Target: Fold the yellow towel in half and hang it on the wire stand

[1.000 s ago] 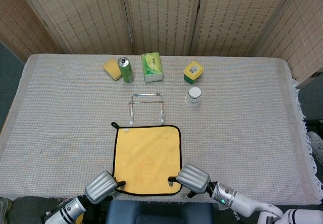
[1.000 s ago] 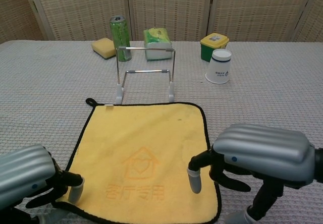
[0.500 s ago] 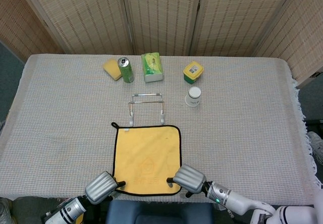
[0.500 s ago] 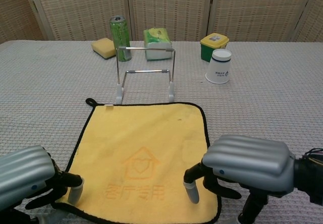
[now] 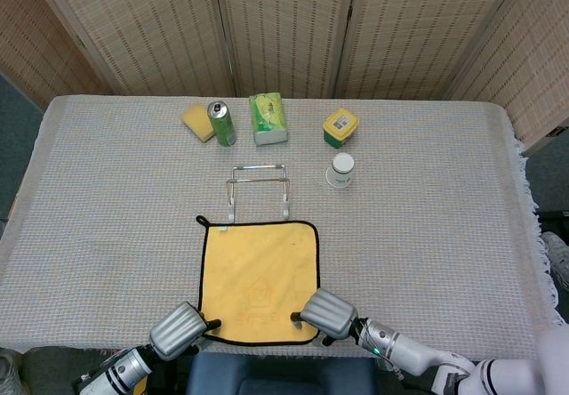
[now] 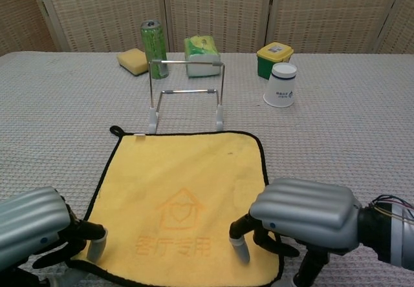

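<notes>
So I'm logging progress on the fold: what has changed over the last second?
The right robot hand came down at the yellow towel's near edge, fingertips over its near right corner. The left robot hand stayed at the near left corner. The towel still lies flat and the wire stand is bare.

A staged lab: cloth-covered table (image 5: pixel 427 235) before woven folding screens (image 5: pixel 284 21).

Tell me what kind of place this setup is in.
Probably an indoor robot test area, not a home. A table under a grey woven cloth stands before woven folding screens, and a few staged items lie on it: a yellow towel, a wire stand and a green can.
</notes>
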### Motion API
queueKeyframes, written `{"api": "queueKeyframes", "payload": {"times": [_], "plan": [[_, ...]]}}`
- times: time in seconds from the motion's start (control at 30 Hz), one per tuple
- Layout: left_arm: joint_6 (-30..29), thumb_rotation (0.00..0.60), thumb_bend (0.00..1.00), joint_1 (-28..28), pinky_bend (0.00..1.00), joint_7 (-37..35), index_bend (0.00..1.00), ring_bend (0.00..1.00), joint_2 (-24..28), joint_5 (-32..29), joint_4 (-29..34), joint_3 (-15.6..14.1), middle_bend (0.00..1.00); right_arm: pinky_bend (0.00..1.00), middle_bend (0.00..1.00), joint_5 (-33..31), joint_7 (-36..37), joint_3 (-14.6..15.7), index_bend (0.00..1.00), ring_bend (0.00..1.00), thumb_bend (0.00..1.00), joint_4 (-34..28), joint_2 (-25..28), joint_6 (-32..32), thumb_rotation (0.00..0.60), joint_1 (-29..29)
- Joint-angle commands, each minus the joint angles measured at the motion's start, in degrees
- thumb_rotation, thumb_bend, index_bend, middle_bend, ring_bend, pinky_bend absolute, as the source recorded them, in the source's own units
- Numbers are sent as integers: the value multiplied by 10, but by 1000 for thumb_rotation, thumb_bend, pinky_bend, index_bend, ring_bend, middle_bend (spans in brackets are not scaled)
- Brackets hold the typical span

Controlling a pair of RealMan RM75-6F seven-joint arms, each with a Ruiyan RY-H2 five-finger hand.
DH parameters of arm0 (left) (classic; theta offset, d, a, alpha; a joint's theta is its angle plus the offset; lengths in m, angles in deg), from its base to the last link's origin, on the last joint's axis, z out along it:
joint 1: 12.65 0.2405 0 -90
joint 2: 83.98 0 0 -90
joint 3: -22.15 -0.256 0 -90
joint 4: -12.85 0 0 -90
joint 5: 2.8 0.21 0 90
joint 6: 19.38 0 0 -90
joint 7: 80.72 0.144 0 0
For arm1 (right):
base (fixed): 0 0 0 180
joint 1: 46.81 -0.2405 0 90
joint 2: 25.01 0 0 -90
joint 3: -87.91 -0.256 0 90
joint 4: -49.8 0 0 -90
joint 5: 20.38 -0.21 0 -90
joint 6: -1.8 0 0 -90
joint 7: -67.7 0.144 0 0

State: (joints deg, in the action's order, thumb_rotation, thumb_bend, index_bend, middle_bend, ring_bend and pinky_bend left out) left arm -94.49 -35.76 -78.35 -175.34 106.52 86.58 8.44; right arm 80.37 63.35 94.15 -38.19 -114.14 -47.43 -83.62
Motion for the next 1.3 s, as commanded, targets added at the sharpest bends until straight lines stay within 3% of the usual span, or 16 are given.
{"api": "queueKeyframes", "payload": {"times": [0.03,0.67,0.87,1.3], "plan": [[-1,600,474,1,897,-1,572,858,0,0,-1,0,920,1000,845,-3,-2,1,466,940,229,2,-3,0,600,-2],[-17,600,474,4,897,-14,572,859,2,-3,-7,5,920,1000,847,-16,6,2,554,946,415,21,-18,-29,600,-4],[-8,600,474,-10,897,-61,572,859,19,-26,16,23,921,1000,847,-32,13,-13,564,946,434,14,-11,-43,600,-4],[74,600,474,-59,897,-149,568,859,63,-118,55,79,920,1000,847,-91,5,-70,566,946,439,18,-20,-37,600,-22]]}}
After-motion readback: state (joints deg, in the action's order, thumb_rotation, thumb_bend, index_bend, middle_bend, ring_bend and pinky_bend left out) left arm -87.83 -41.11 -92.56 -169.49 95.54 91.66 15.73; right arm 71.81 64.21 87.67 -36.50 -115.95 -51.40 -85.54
